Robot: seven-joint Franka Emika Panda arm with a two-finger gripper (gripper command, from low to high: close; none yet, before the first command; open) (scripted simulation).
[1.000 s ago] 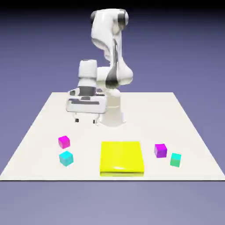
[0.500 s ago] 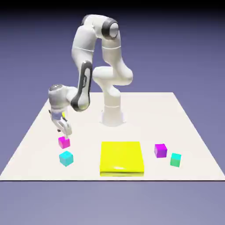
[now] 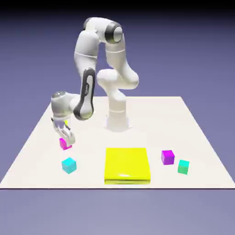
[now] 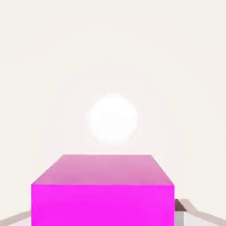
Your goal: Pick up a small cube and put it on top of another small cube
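The grasp is the step in hand. The gripper [image 3: 65, 139] sits low over the left side of the white worktop [image 3: 193, 133], and its fingers are closed onto the magenta cube [image 3: 65, 144], which shows between them in the exterior view. The hand view confirms it: the magenta cube [image 4: 102, 192] fills the bottom of the frame, with a grey fingertip [image 4: 178, 215] pressed against its right side. Whether the cube rests on the worktop or is already just clear of it, I cannot tell.

The likely target is the cyan cube [image 3: 69, 165], which lies just nearer than the held one, apart from it, on the same left side. A flat yellow square pad [image 3: 127, 164] lies at the near middle, and on the right a purple cube [image 3: 167, 157] and a green-teal cube [image 3: 183, 167] sit close together, well apart from the arm.

The next move, as I judge it, calls for a straight lift, then a short carry toward the near edge until the magenta cube hangs squarely over the cyan one. It should come down with its faces aligned before the fingers let go. An off-centre release could tip it off.
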